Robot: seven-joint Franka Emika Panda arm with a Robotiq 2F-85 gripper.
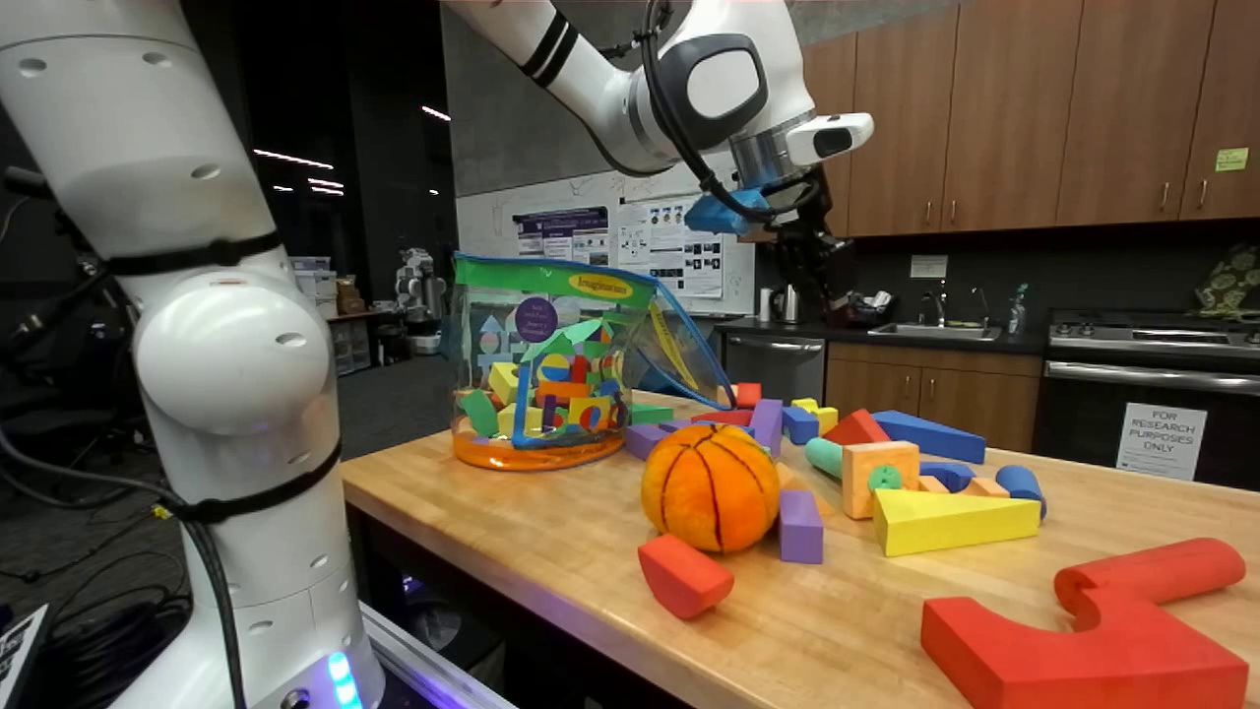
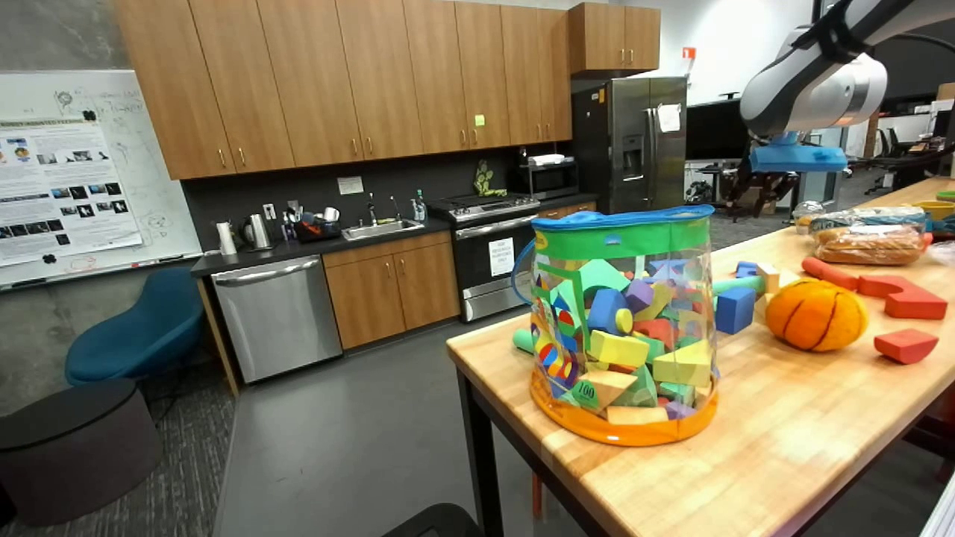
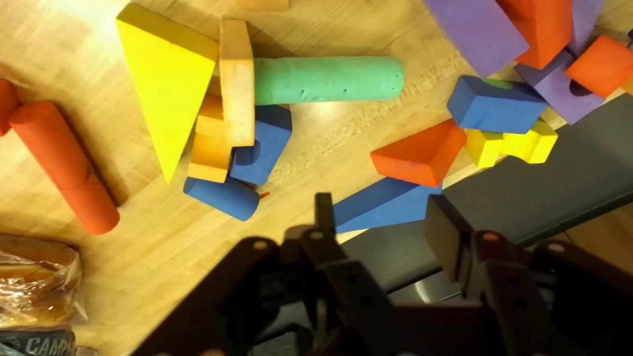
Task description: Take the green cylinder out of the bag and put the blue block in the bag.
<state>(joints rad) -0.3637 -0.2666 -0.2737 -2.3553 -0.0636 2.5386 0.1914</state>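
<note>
Hovers right of bag [image 1: 536, 320], with hand [image 3: 380, 212] parted, grasping nothing; could, if lowered askew, shove edge-hugging blue wedge block [image 1: 930, 436] over far side of bench [image 1: 551, 522]; finds green cylinder [image 3: 329, 79] already outside.

The arm [image 1: 128, 118] is white, with rounded joints [image 1: 231, 359]. In an exterior view, black straps [image 1: 197, 256] go around its left part, where a lamp [image 1: 341, 675] shines light blue. Farther right there are two black stripes [image 1: 544, 44], a dark grey frame [image 1: 724, 43] around a white cover [image 1: 726, 84], a black cable [image 1: 701, 169] and a metal collar [image 1: 768, 156]. Below this collar sits a blue piece [image 1: 717, 215]. The fingers [image 3: 447, 232] are black, with round screw heads [image 3: 259, 244].
</note>
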